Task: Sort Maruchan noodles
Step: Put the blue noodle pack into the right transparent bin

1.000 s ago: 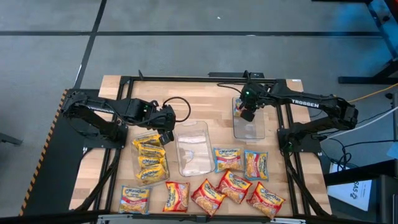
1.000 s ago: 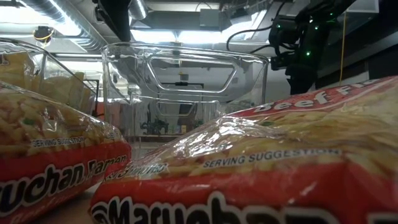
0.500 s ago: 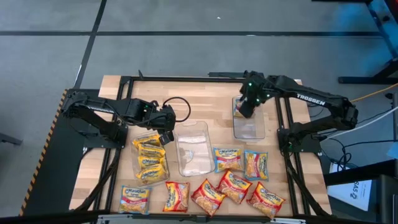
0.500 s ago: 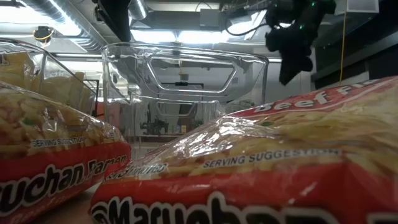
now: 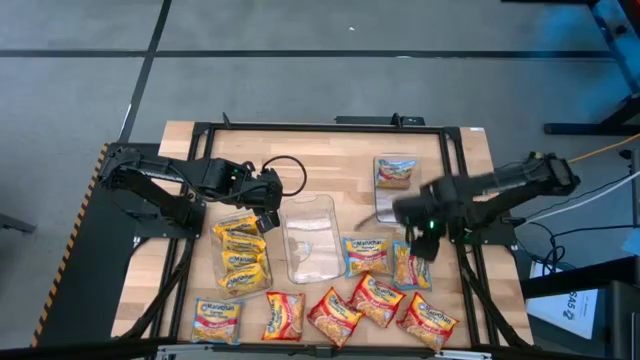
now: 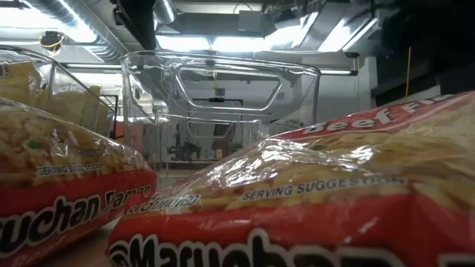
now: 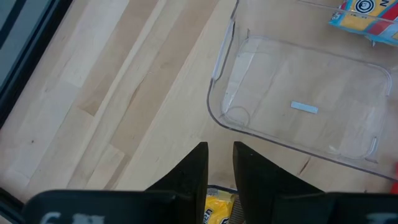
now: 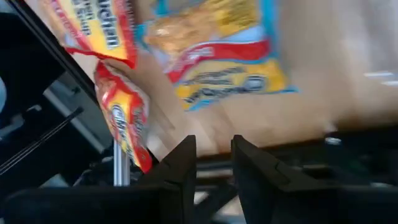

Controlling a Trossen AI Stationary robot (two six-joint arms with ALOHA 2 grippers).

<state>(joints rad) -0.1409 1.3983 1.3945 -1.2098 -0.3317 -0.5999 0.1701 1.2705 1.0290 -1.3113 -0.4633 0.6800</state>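
Here the right gripper [image 5: 424, 248] hangs over the near right part of the table [image 5: 330, 165], well above a blue-edged noodle packet [image 5: 411, 265] that lies flat beneath it. Its two fingers [image 8: 180, 163] stand a little apart with nothing between them. In the right wrist view that same blue-edged packet [image 8: 214, 46] shows ahead of the fingers, with red-orange packets [image 8: 124, 118] beside it. Behind this gripper, toward the far edge, a clear tray [image 5: 398, 190] holds one packet [image 5: 395, 173] at its far end.

The left gripper [image 5: 268, 205] waits on the other side of the table, at the far end of a clear tray filled with yellow packets [image 5: 243, 252]. Its fingers [image 7: 194, 171] are parted by a narrow gap and hold nothing; a bit of yellow packet [image 7: 219, 205] shows just under them. Ahead of it in the left wrist view sits the middle clear tray [image 7: 305, 115], with only a small label on its floor.

Between the two grippers, that middle tray [image 5: 311, 238] stands on the wood. Near the right gripper, a packet [image 5: 366, 254] lies beside the blue-edged one. Along the near edge lie a yellow packet [image 5: 217, 319] and four red-orange packets [image 5: 375, 300] in a loose row. In the low view two red-orange packets [image 6: 312, 200] fill the foreground, with the clear tray [image 6: 223, 104] behind them.
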